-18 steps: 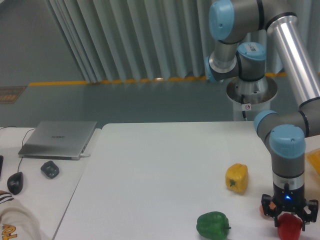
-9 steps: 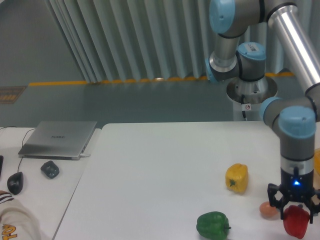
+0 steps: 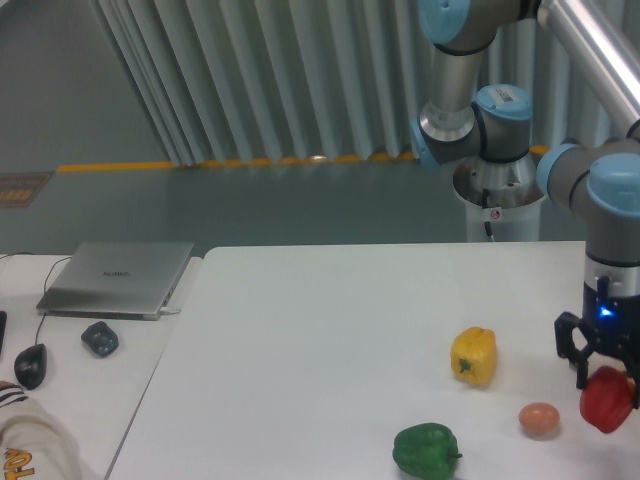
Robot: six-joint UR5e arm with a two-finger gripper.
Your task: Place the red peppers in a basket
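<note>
My gripper [image 3: 606,372] is at the far right edge of the view, shut on the red pepper [image 3: 607,399], which hangs above the table beside the small orange-brown egg [image 3: 539,419]. The pepper is glossy red and its stem is hidden between the fingers. The basket is out of view; the arm covers the right edge where it would lie.
A yellow pepper [image 3: 474,355] stands left of the gripper. A green pepper [image 3: 426,451] lies at the table's front. A closed laptop [image 3: 118,277], a dark small object [image 3: 99,339] and a mouse [image 3: 30,366] are on the left desk.
The gripper has lifted the red pepper and carried it up and to the right, away from the egg. The egg, partly hidden behind the gripper before, now shows in full.
</note>
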